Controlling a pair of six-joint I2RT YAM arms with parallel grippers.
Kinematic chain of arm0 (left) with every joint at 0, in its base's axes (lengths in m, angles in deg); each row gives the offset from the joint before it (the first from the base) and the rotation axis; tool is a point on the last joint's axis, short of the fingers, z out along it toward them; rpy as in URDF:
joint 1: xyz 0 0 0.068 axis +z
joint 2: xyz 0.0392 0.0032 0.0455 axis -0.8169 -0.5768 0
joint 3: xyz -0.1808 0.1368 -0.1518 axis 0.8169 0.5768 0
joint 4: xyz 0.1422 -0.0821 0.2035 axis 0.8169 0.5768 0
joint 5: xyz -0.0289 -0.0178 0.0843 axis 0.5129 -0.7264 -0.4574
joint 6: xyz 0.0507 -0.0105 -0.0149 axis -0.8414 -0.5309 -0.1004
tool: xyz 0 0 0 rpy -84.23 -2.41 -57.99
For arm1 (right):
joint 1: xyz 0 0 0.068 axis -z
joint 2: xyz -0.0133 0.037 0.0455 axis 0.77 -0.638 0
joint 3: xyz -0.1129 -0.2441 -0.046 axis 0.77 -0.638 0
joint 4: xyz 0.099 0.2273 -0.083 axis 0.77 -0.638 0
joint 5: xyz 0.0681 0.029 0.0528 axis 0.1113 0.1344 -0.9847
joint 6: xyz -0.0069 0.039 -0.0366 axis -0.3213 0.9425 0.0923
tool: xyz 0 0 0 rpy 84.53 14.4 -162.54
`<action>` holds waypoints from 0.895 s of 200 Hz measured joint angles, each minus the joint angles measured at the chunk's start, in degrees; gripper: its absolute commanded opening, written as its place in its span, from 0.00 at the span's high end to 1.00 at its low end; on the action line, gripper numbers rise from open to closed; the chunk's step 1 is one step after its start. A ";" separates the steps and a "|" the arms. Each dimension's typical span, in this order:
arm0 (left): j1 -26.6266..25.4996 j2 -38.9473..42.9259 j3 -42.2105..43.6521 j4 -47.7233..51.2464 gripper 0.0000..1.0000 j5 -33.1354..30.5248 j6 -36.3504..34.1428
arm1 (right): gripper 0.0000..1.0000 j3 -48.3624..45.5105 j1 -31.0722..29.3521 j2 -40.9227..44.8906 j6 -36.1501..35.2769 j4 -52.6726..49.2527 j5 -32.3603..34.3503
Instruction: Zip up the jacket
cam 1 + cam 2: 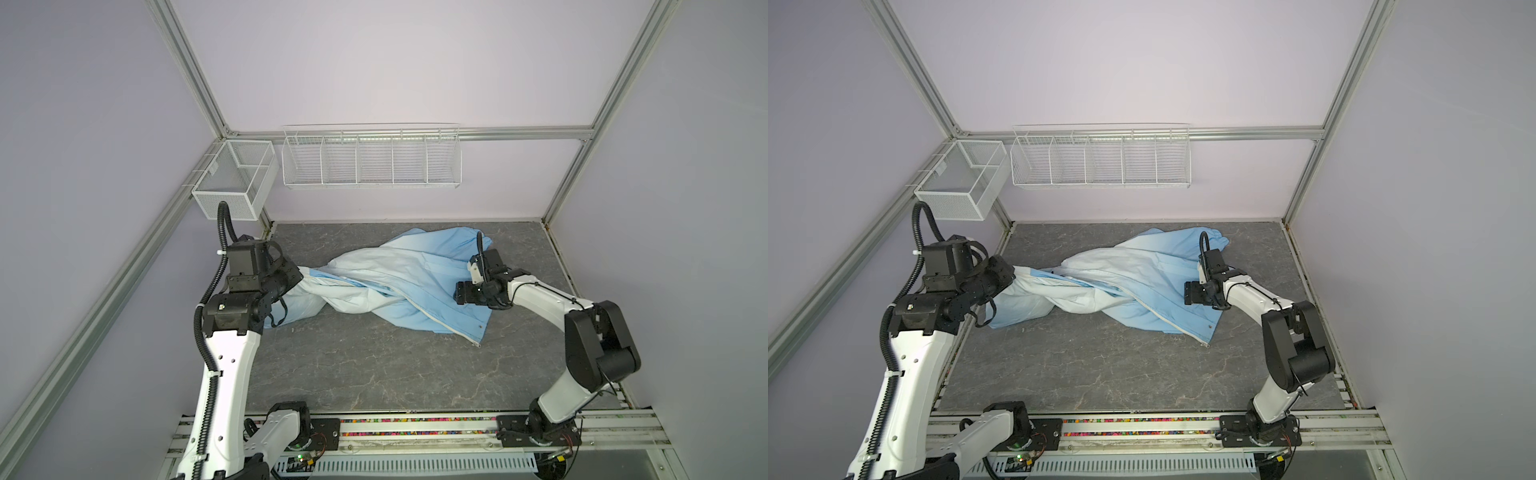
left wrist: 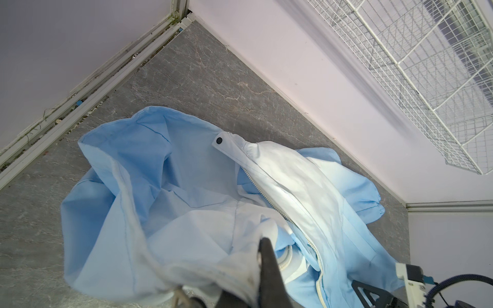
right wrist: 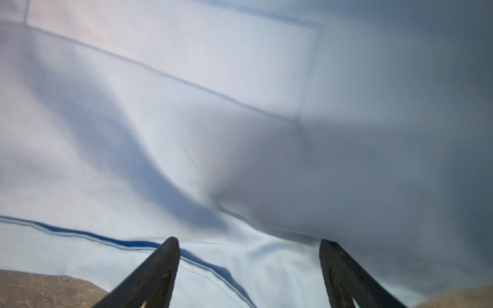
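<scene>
Between the closed jaws of our left gripper [image 1: 297,277] sits a bunch of the soft, light jacket [image 1: 407,266], twisted across the tabletop [image 1: 353,365], while our right gripper [image 3: 247,241] gapes empty over its hem; we judge the stiffer zipper [image 2: 266,198] the surest hold.

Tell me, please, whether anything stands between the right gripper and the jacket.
Nothing visible does. The right gripper hangs open directly over the jacket, its fingers spread at the light-blue fabric with no other thing between; whether they touch it cannot be told.
</scene>
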 measured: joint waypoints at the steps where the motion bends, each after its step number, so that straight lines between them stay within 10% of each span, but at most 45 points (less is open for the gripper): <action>1: 0.00 0.00 0.04 -0.04 1.00 0.02 0.00 | 0.12 0.00 0.22 0.17 0.00 -0.04 -0.11; 109: 1.42 0.35 5.14 -3.48 1.00 2.19 -0.52 | 0.13 -8.70 12.00 5.81 2.80 2.73 -4.55; 179: 3.23 1.77 8.09 -3.89 1.00 2.75 -1.51 | 0.79 -3.17 12.22 -0.17 5.62 5.09 -9.79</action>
